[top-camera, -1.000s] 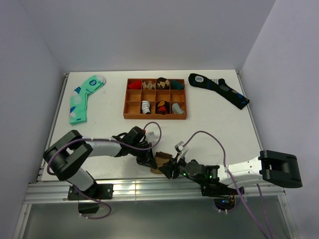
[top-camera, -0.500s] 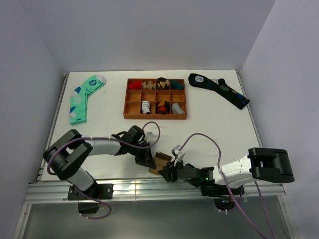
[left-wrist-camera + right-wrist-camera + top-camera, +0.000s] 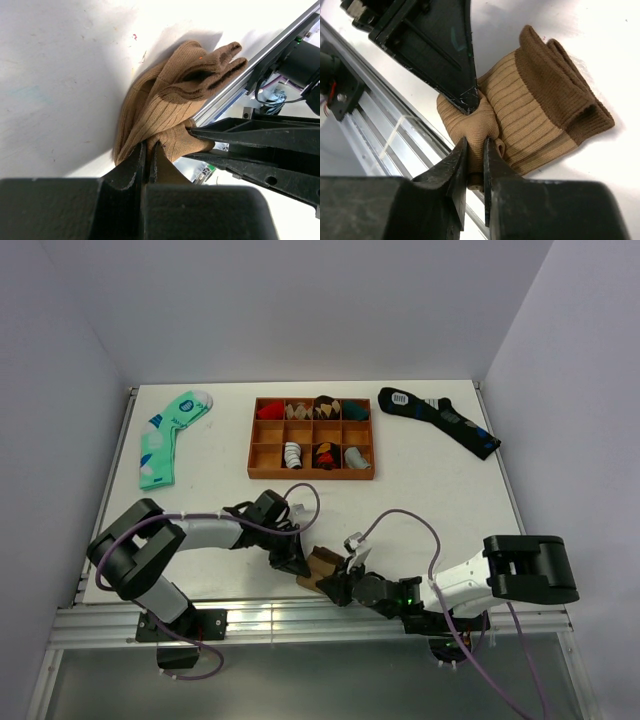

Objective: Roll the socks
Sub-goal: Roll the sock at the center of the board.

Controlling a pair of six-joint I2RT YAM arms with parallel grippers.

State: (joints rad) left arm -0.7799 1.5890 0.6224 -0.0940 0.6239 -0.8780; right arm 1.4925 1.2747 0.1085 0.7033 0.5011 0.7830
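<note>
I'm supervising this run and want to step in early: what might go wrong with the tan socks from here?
The socks lie at the near edge of the table, by the rail; a pull that way may drag them off. The left gripper and right gripper pinch the same end, close together, so they may collide. The cuffs gape loose; the roll may unravel.

Honestly nothing here is readable. The navy sock [image 3: 440, 420] has a small white tag [image 3: 398, 397] with dark lines on it, way too small to make out. The green sock [image 3: 163, 440] has a dark oval logo [image 3: 187, 408], same deal. The tan socks [image 3: 535, 115] are just plain knit.
</note>
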